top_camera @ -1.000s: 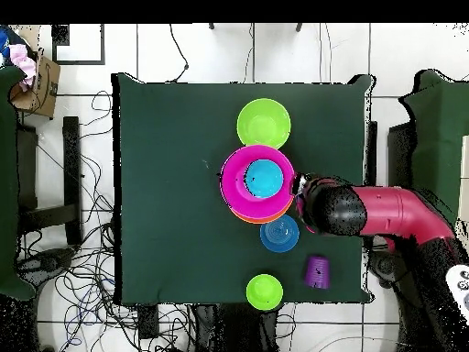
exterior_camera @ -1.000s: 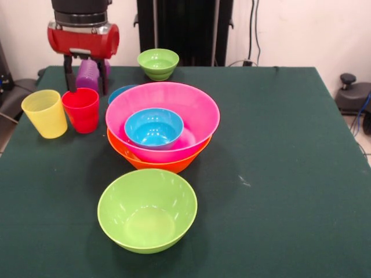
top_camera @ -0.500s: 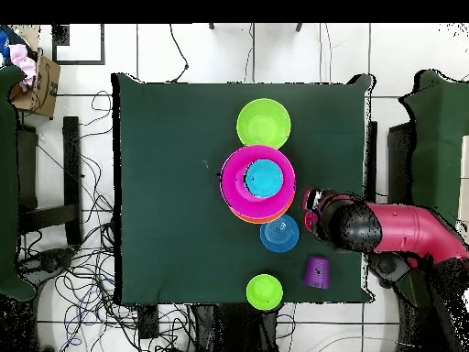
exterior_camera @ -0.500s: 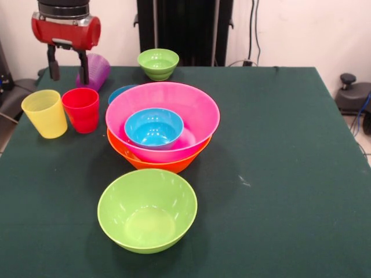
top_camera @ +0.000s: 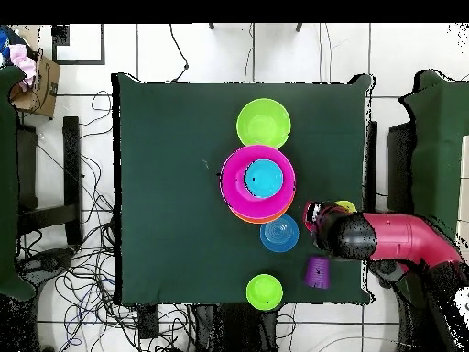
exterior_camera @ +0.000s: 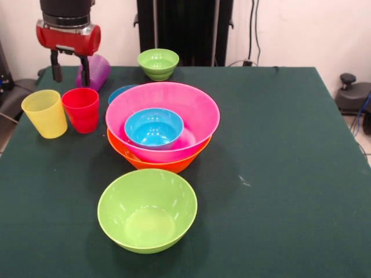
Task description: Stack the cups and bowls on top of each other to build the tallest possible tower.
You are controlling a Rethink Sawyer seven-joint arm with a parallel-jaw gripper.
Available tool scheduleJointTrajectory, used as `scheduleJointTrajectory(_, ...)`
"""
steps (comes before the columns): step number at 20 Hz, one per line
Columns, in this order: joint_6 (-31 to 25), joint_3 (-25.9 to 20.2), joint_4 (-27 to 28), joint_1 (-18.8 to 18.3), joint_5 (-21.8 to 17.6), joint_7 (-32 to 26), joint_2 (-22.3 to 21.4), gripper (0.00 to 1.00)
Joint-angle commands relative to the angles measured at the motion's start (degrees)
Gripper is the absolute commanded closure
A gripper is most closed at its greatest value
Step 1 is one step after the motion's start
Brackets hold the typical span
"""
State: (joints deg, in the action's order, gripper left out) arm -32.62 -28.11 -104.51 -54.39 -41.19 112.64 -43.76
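My gripper (exterior_camera: 70, 70) hangs open and empty above the red cup (exterior_camera: 81, 110) and yellow cup (exterior_camera: 45, 113), near the table's left edge. The purple cup (exterior_camera: 96, 70) lies tilted just right of it, not held. The pink bowl (exterior_camera: 174, 95) sits in the orange bowl (exterior_camera: 152, 164), with a blue bowl (exterior_camera: 153, 127) inside it. Another blue bowl (exterior_camera: 120, 91) stands behind them. The medium green bowl (exterior_camera: 147, 209) is nearest, the small green bowl (exterior_camera: 158, 62) at the back. In the overhead view the gripper (top_camera: 322, 225) covers most of the red and yellow cups, beside the purple cup (top_camera: 317, 271).
The dark green table (exterior_camera: 278, 174) has a small white mark (exterior_camera: 244, 183) right of the orange bowl. The arm (top_camera: 403, 236) reaches in over the table's edge. Cables and chairs surround the table.
The gripper sank and moved left in the front view, towards the red cup, then shifted slightly right. It holds nothing. The cups and bowls stayed put.
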Motion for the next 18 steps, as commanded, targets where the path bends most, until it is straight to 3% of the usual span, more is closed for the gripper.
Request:
scheduleJointTrajectory(1,1.3,4.4,-2.0,3.8,-6.9,-1.6,6.9,0.00)
scheduleJointTrajectory(8,4.8,9.6,-1.4,6.5,-9.8,3.6,9.1,0.00)
scheduleJointTrajectory(18,8.4,13.3,0.6,7.9,-10.0,4.4,12.1,0.00)
